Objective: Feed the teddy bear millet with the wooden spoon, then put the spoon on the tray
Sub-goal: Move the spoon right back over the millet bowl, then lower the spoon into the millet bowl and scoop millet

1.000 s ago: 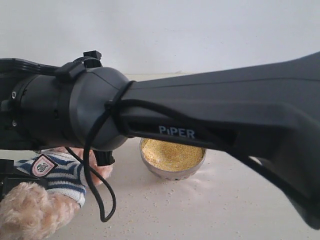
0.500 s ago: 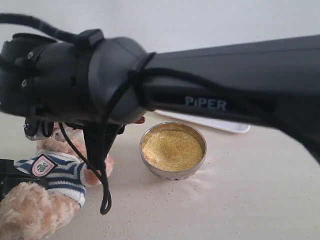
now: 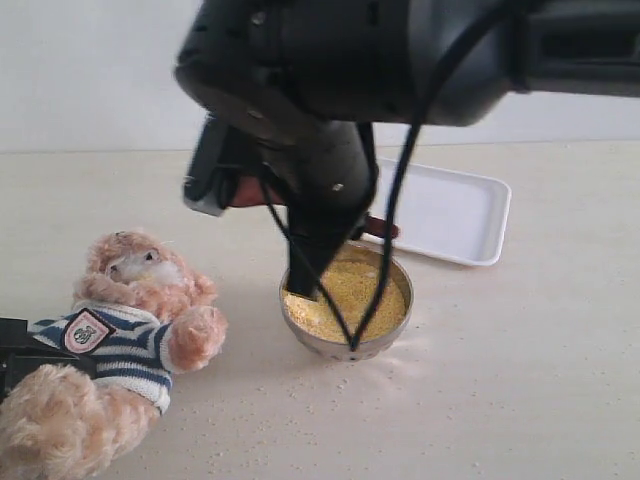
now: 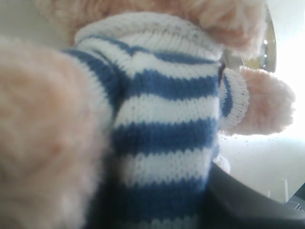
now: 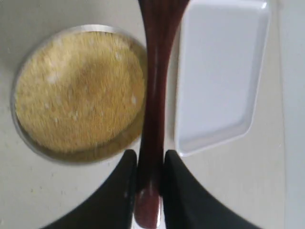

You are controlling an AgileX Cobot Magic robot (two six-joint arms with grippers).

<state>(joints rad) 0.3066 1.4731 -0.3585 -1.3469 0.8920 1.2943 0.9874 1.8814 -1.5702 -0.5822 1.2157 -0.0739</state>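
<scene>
Teddy bear point(image 3: 140, 300) lay on its back at far left beside the left gripper point(image 3: 14, 350), whose jaws I could not judge. Rightward, the right gripper point(image 5: 150, 160) stood clenched on the wooden spoon point(image 5: 155, 86), its long axis running between the millet point(image 3: 350, 290) and the tray point(image 3: 470, 215); open, grain-flecked table point(image 3: 500, 390) separated spoon from bear.

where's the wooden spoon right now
Right wrist view: the wooden spoon is clamped in the right gripper, running between the millet and the tray. In the exterior view it's mid-frame, right of the teddy bear.
</scene>
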